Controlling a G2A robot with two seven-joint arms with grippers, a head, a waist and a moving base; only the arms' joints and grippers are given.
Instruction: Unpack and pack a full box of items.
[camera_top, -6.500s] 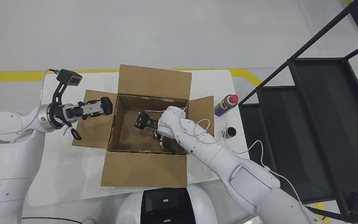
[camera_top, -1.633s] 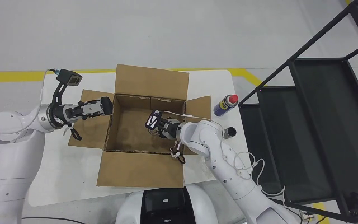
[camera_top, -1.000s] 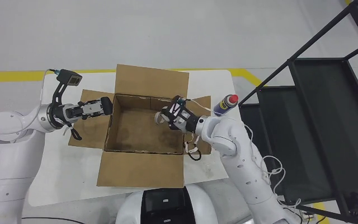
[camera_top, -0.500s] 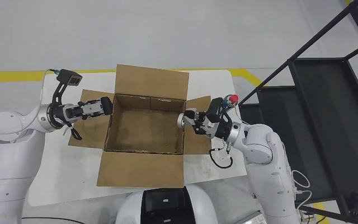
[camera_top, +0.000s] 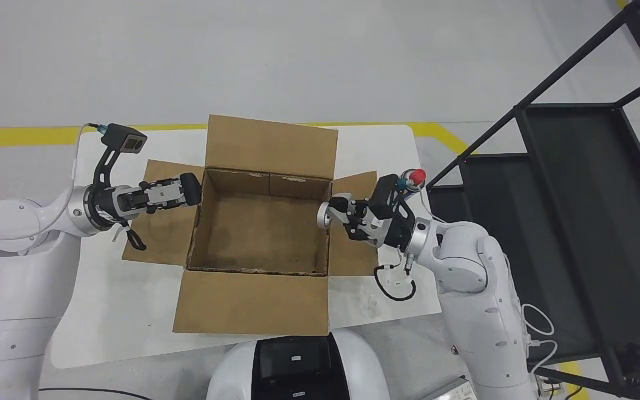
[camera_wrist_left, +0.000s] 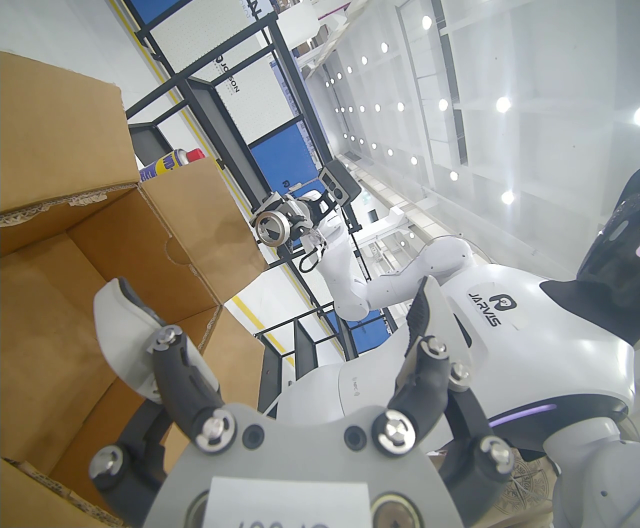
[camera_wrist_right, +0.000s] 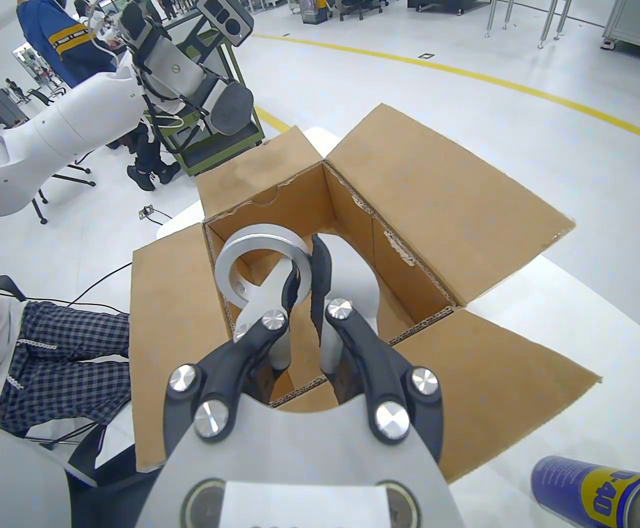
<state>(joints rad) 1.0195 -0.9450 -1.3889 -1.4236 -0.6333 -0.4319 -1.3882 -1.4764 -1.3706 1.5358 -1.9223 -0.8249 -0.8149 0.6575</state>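
Silver and flat, a round metal ring (camera_wrist_right: 239, 270) is sitting clenched by its rim in the right end effector (camera_wrist_right: 306, 280), which is hovering over the right-hand wall of the open brown cardboard box (camera_top: 270, 148). The left end effector (camera_wrist_left: 275, 320) is hanging released, fingers spread wide, just beside the box's opposite flap. Beyond the right arm, a blue-and-yellow spray can with a red cap (camera_top: 405, 185) is sitting on the white worktop (camera_top: 110, 310).

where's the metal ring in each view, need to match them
Top view: metal ring at the box's right wall, in the right gripper.
Left wrist view: ring past the box's far flap, in the right gripper.
Right wrist view: ring clamped between the fingers, above the open box.
Shared landmark: the spray can.
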